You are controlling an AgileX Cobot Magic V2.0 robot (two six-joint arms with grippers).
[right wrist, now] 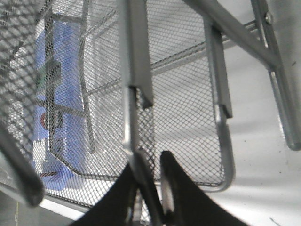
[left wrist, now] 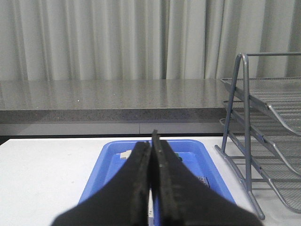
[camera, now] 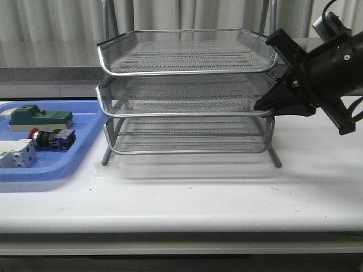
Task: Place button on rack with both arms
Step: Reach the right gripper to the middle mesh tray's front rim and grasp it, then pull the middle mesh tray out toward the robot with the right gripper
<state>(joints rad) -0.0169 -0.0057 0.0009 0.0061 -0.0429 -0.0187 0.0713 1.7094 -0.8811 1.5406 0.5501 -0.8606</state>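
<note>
Button (camera: 50, 138) lies on its side in blue tray (camera: 79, 164), left of rack (camera: 187, 93), red cap pointing left. Left gripper (left wrist: 153, 141) clenched empty, hovering short of that tray, nearer. Right gripper (right wrist: 149, 176) clamped on rack's middle-tier rim, opposite side.

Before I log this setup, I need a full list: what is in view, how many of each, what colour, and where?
rack: one, silver wire mesh, three tiers, middle of the table.
tray: one, blue, flat, on the table left of the rack.
button: one, red cap and dark body, lying in the tray.
green part: one, at the back of the tray.
white parts: at least two, at the tray's front left and back left.
table: one, white.
curtain: grey, behind the table.
left gripper: black, shut, empty, short of the tray.
right gripper: black, closed on the rim of the middle tier at the rack's right side.
</note>
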